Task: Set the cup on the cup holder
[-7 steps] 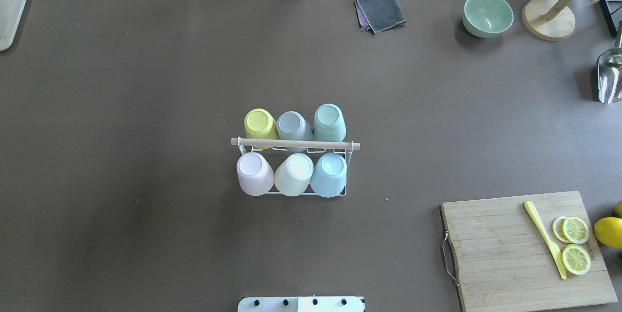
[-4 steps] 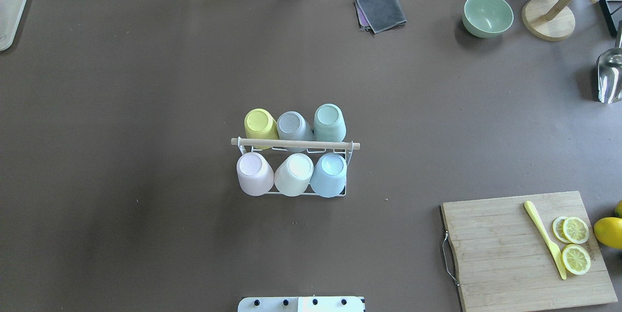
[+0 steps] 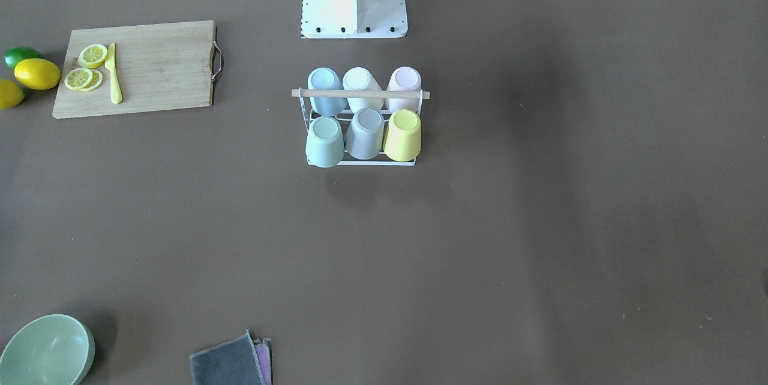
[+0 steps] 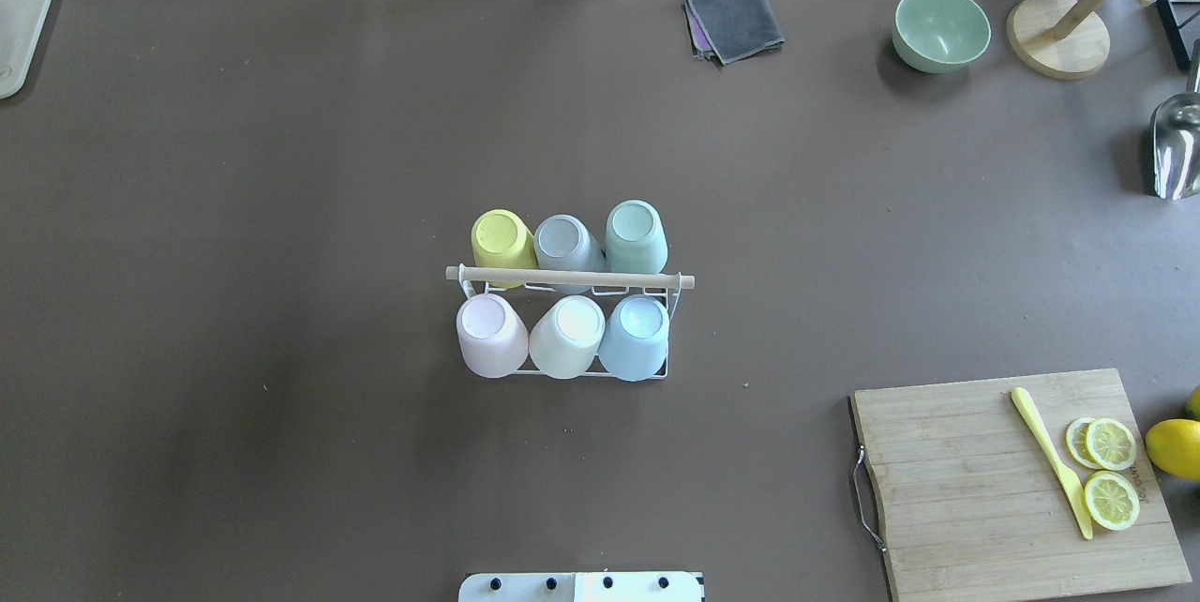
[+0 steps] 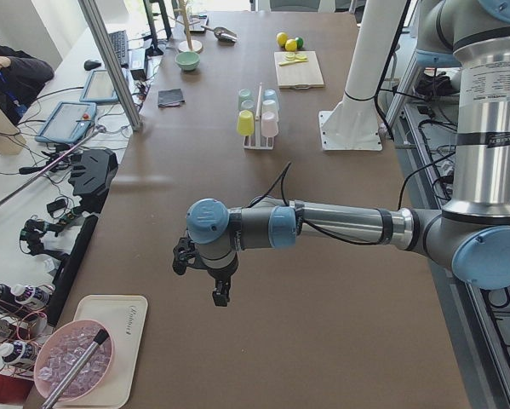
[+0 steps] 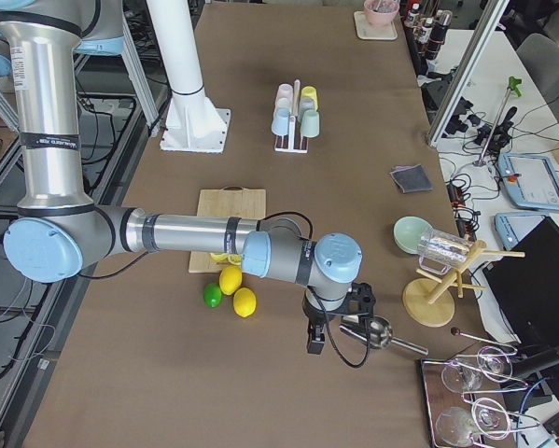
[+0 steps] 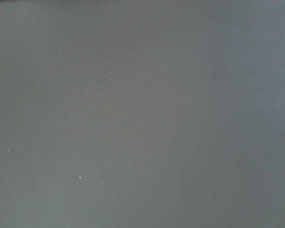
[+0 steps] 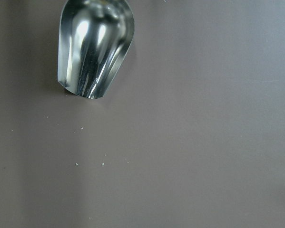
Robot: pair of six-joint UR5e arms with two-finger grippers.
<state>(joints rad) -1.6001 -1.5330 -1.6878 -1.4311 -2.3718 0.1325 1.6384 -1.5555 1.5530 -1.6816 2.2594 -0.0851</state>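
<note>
The cup holder (image 4: 572,278), a white wire rack with a wooden rod on top, stands at the table's middle; it also shows in the front-facing view (image 3: 360,93). Several cups sit upside down on its pegs: yellow (image 4: 502,241), grey (image 4: 565,244) and green (image 4: 636,234) in the far row, pink (image 4: 489,332), cream (image 4: 568,334) and blue (image 4: 635,335) in the near row. My left gripper (image 5: 220,294) hangs over bare table far to the left. My right gripper (image 6: 314,343) hangs far to the right by a metal scoop (image 8: 94,47). I cannot tell whether either is open or shut.
A cutting board (image 4: 1012,480) with lemon slices and a yellow knife lies at the near right, lemons beside it. A green bowl (image 4: 940,28), a grey cloth (image 4: 734,19), a wooden stand (image 4: 1057,35) and the scoop (image 4: 1177,147) sit at the far right. A tray (image 4: 19,30) is far left.
</note>
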